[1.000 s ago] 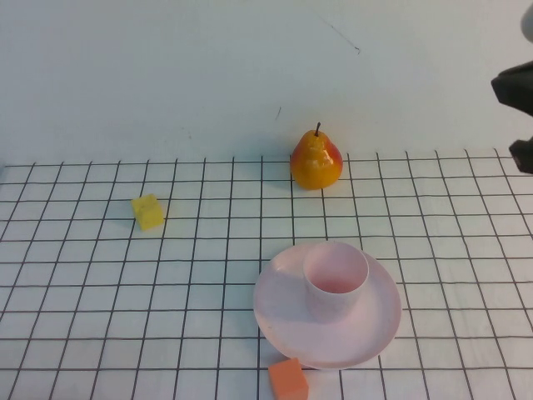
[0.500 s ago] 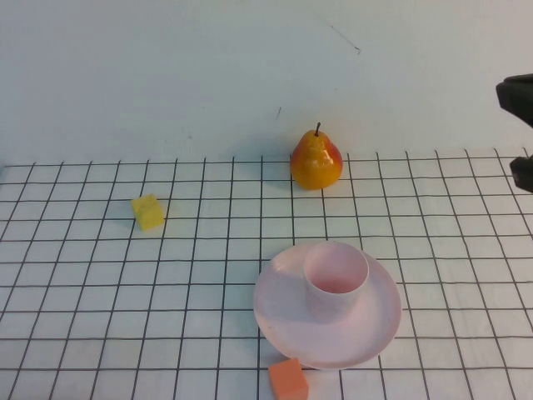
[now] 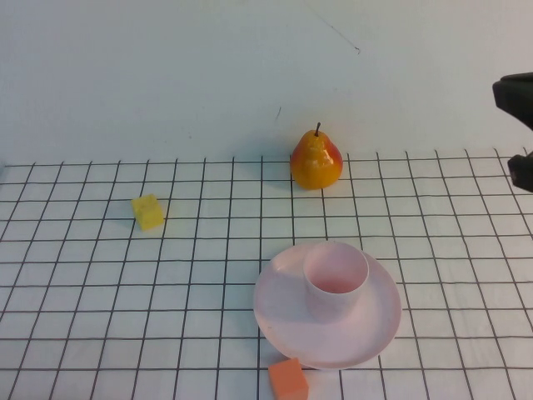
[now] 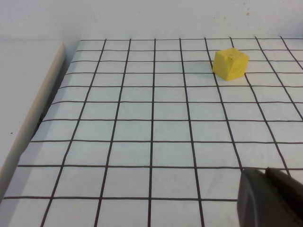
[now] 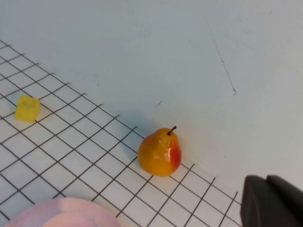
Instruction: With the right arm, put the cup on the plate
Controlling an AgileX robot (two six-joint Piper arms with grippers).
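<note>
Cup (image 3: 335, 280), small pale pink plastic tumbler, sits upright on the round pale pink plate (image 3: 287, 321), near-centre, unchanged from a second ago. Right gripper (image 3: 518, 125) has pulled back to the far right edge, holding nothing, jaw gap unclear. Left gripper (image 4: 271, 198) shows only a dark corner, below the yellow cube (image 3: 148, 212). Orange-red pear (image 3: 316, 160) beyond the plate.

— Where is the cup (image 3: 336, 279) sitting?
— It is standing upright, mouth up, on the plate (image 3: 283, 321), slightly toward the far side.
— And the plate?
— It is lying flat on the gridded tabletop (image 3: 100, 283).
</note>
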